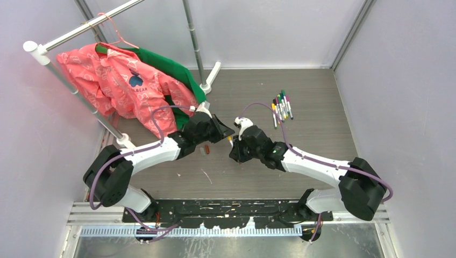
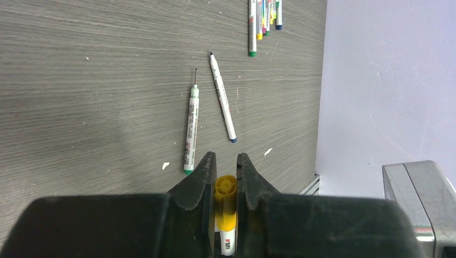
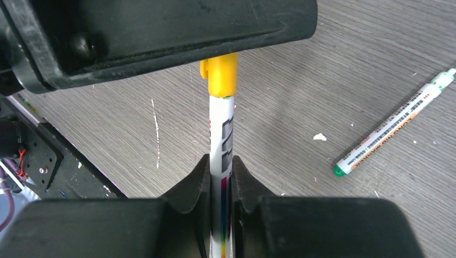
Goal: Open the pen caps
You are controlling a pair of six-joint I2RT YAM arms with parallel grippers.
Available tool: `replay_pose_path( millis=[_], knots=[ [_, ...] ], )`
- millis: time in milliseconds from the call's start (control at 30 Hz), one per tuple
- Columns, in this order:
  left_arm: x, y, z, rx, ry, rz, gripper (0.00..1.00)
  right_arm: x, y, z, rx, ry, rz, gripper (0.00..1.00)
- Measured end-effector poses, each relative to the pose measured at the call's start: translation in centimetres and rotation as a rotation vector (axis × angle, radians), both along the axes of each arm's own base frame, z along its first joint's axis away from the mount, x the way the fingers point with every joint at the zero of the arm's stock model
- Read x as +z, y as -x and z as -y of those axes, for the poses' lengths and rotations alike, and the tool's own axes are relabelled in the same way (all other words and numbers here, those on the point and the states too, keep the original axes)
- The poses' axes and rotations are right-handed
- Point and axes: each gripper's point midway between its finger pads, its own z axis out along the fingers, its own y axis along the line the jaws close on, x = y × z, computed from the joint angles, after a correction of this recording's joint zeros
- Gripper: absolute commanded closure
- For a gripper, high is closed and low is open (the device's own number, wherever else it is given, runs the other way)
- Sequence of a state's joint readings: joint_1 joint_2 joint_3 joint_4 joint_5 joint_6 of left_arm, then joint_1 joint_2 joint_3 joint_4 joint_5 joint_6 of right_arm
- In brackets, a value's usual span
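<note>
One yellow cap [image 2: 225,204] gripped in left jaws, its one pen barrel [image 3: 221,140] in right jaws.

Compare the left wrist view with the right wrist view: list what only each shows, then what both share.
Only the left wrist view: a dark-ended pen lying loose, the row of pens beyond it, and the lilac wall.

Only the right wrist view: the right gripper clamped on the white barrel, and the black base plate.

Both: the left gripper clamped on the yellow cap, a green-ended pen lying loose, and the wood-grain table.
</note>
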State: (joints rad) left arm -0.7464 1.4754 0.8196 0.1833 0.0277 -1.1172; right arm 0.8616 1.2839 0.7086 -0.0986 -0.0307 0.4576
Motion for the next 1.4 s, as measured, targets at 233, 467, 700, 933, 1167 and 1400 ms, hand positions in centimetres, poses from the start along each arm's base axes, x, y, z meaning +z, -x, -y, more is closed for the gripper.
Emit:
replay_pose_path(
  millis=[233,467,700,933,1167,1400],
  knots=[
    [-1.0,-0.6,0.1,0.014,-0.022,-0.020,1.00,-0.8,0.1,0.4,-0.012,0.007,-0.009,0.99],
    [-2.1,-1.4,0.6,-0.018,-0.025,-0.101,1.00,-1.5,-0.4,0.9,-0.057,-0.014,0.013,0.99],
    [-1.2,-2.2,-0.1,-0.027,0.020,-0.154,1.00,-0.1,-1.5,0.3,-0.083,-0.073,0.062,0.99],
    [-0.9,-6.2,-3.0,0.099,0.078,-0.154,1.00,-1.8,0.1,0.9,-0.053,-0.029,0.009,0.99],
    [0.3,-9.9,-6.0,0.217,0.169,-0.126,1.00,-4.1,1.6,2.8,-0.062,0.080,-0.047,0.99],
    [-0.8,-8.8,-6.2,0.163,0.083,-0.137,1.00,-4.4,1.2,4.6,-0.113,0.160,-0.029,0.99]
  ],
)
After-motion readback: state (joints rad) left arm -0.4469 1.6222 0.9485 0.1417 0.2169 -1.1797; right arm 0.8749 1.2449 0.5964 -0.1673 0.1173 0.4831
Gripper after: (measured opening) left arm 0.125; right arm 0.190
